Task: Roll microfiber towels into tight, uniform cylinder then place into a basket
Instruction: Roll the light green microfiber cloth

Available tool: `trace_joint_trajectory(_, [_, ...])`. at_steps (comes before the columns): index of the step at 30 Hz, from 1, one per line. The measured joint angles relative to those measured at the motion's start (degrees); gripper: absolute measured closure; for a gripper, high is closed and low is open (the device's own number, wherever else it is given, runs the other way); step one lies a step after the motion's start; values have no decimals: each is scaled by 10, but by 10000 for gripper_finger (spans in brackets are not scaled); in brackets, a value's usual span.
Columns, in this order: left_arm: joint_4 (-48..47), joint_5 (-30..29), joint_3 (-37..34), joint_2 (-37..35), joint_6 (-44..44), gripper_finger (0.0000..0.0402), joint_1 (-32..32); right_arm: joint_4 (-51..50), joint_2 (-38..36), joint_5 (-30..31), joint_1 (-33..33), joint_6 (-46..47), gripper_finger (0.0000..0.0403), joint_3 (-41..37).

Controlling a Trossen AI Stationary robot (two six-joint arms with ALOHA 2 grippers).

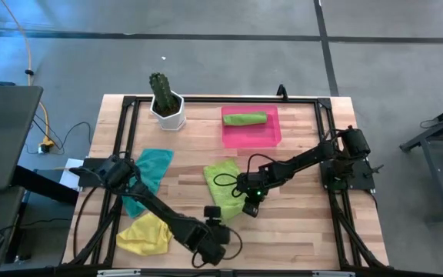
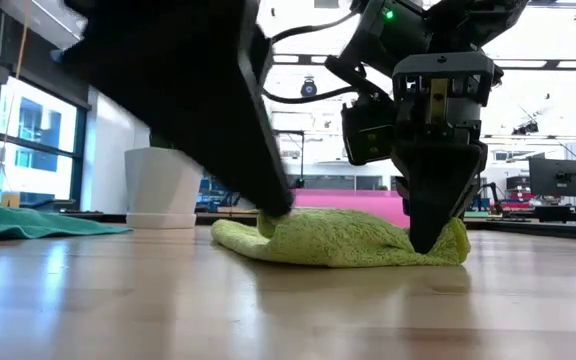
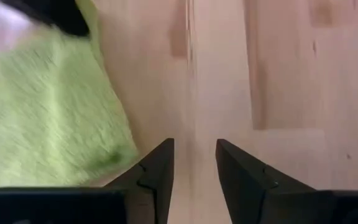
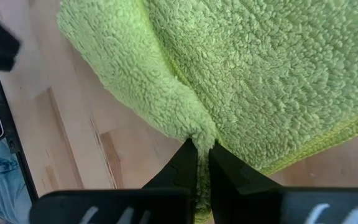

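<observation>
A lime green towel lies loosely bunched on the table's middle, its underside on the wood. My right gripper is shut on its near right part, also seen in the low view. My left gripper stands open near the table's front edge, bare wood between its fingers, one finger just beside the towel's near corner. A rolled green towel lies in the pink basket. A teal towel and a yellow towel lie flat at the left. My left gripper has one finger close beside the green towel's corner; whether it touches I cannot tell. My right gripper pinches a bunched-up fold at the towel's near edge between its two fingers, slanting down from above. The towel rests on the table, slack, humped up beside the fingers.
A white pot with a cactus stands at the far left. A black frame runs around the table's edges. Bare wood shows at the near right.
</observation>
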Motion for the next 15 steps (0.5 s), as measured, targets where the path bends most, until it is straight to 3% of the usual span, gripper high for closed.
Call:
trace_joint_trajectory(5, [-1,-69,6,0,53,267,-8,0,0,0,0,0,393,0])
trace_joint_trajectory(12, [-26,-110,1,0,43,211,10,0,0,0,0,0,393,0])
trace_joint_trajectory(15, [-26,-89,-7,0,15,188,29,0,0,0,0,0,393,0])
